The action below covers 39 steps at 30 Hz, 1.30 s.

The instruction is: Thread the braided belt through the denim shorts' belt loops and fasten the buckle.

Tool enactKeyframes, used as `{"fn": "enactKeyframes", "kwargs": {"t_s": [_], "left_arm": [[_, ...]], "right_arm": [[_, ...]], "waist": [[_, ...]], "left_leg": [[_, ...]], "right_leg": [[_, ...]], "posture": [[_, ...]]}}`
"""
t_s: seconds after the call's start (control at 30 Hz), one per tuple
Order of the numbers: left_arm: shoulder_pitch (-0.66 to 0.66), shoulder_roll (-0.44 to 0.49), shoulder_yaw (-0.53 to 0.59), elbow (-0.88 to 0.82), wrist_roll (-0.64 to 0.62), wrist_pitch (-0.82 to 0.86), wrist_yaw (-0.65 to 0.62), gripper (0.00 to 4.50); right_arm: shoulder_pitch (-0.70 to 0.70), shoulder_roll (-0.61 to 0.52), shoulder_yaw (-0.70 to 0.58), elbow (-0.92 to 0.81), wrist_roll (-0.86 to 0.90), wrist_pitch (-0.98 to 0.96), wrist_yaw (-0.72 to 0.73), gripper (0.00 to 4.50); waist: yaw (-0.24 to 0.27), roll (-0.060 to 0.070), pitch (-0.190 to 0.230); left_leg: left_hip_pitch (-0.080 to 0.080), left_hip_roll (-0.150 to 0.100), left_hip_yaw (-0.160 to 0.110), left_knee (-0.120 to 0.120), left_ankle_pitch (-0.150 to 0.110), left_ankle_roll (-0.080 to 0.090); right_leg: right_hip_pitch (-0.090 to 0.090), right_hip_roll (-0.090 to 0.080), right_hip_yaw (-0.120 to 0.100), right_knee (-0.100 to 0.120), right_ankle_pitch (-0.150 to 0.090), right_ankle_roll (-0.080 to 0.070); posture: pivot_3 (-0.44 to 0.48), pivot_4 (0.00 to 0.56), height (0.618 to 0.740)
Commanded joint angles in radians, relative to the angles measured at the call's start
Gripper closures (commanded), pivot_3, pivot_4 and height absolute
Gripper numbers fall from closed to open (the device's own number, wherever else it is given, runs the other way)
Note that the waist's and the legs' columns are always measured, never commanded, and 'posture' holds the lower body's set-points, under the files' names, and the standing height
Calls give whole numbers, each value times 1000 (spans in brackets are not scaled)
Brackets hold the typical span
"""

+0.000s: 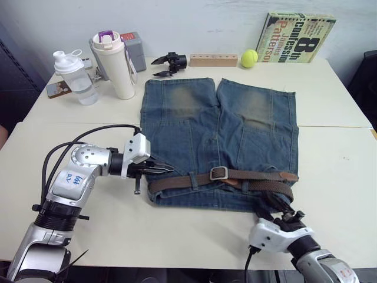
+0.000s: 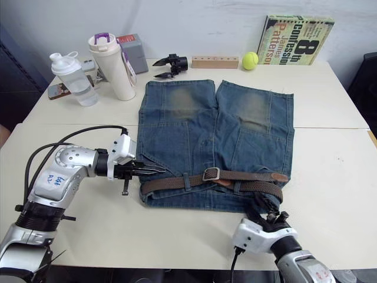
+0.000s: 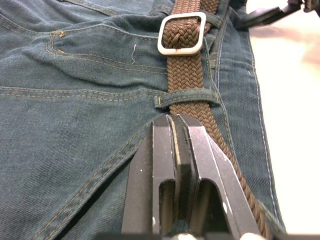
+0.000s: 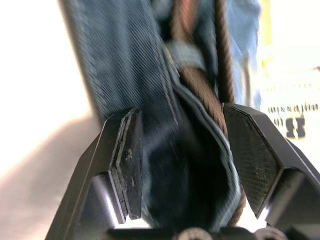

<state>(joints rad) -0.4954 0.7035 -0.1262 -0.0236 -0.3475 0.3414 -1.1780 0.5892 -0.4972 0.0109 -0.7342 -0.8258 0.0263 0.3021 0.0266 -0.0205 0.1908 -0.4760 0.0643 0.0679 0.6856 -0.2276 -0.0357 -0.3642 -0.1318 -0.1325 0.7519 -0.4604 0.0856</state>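
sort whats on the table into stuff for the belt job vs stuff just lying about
For the job:
dark-brown braided belt
faded blue denim shorts
silver metal buckle
blue denim belt loop

Lying about:
yellow tennis ball
cream tumbler
clear shaker bottle
paperback book
wooden block

The denim shorts (image 1: 219, 138) were faded blue with yellowish patches on both legs. The braided belt (image 1: 247, 180) was dark-brown woven, its buckle (image 1: 218, 173) silver-grey. The counter (image 1: 336, 171) was cream.
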Motion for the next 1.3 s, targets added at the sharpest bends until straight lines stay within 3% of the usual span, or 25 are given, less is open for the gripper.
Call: {"fn": "enactKeyframes", "kwargs": {"t_s": [0.03,0.5,0.63,0.73,0.9,1.0,1.1,1.13,1.17,1.2,1.23,1.3], "left_arm": [[4,7,13,-30,-3,-4,-6,4500],[13,2,10,-39,-3,-6,-6,4500],[17,4,11,-41,-1,-6,-5,4500],[24,8,14,-49,1,-3,2,4500],[56,12,27,-90,-4,13,28,4500],[86,17,47,-141,-22,31,47,3693],[101,22,66,-168,-36,57,62,2385],[106,25,69,-172,-36,60,63,1846],[110,28,71,-175,-33,63,64,1629],[113,30,72,-177,-33,67,64,1139],[115,31,73,-178,-33,69,65,665],[114,31,74,-180,-35,75,70,41]], "right_arm": [[4,4,-55,-22,6,4,10,1762],[-12,10,-98,30,-39,-9,5,1762],[-24,16,-83,29,-56,-16,2,2893],[-14,22,-71,29,-81,-30,-17,4323],[-13,61,-27,33,-125,-15,-21,4430],[-16,102,-9,31,-126,8,-16,4500],[-21,138,9,20,-121,9,-21,4500],[-22,138,16,28,-138,5,-24,3889],[-22,139,17,36,-151,4,-31,3731],[-24,138,19,42,-157,3,-31,3418],[-26,137,21,45,-160,3,-31,2912],[-32,139,25,42,-166,2,-40,2891]], "waist": [[0,0,0],[-2,0,0],[-2,0,0],[-2,0,0],[-3,0,0],[-4,0,0],[-4,0,0],[-4,0,0],[-4,0,0],[-4,0,0],[-4,0,0],[-3,-2,-1]], "left_leg": [[0,0,0,0,0,0],[-1,1,9,3,0,0],[-2,1,9,6,0,1],[-3,2,9,8,-1,1],[-4,2,9,10,-1,1],[-4,2,9,11,-1,1],[-4,3,8,12,-2,1],[-4,3,8,12,-2,0],[-4,3,8,12,-2,0],[-4,3,8,12,-2,0],[-4,3,8,12,-2,0],[-4,3,8,12,-3,0]], "right_leg": [[0,0,0,0,0,0],[-10,0,2,10,0,-1],[-10,0,3,12,-1,-1],[-11,0,3,13,-1,-1],[-12,0,3,14,-1,-1],[-12,0,3,15,-1,-2],[-12,1,6,15,-2,-2],[-12,1,6,15,-2,-2],[-12,1,6,15,-2,-2],[-12,1,6,16,-2,-2],[-12,1,6,16,-2,-2],[-12,1,7,16,-2,-2]], "posture": [[0,150,657],[0,150,657],[0,150,657],[0,150,657],[0,150,657],[0,150,657],[0,150,657],[0,150,657],[0,150,657],[0,150,657],[0,150,657],[0,150,657]]}}
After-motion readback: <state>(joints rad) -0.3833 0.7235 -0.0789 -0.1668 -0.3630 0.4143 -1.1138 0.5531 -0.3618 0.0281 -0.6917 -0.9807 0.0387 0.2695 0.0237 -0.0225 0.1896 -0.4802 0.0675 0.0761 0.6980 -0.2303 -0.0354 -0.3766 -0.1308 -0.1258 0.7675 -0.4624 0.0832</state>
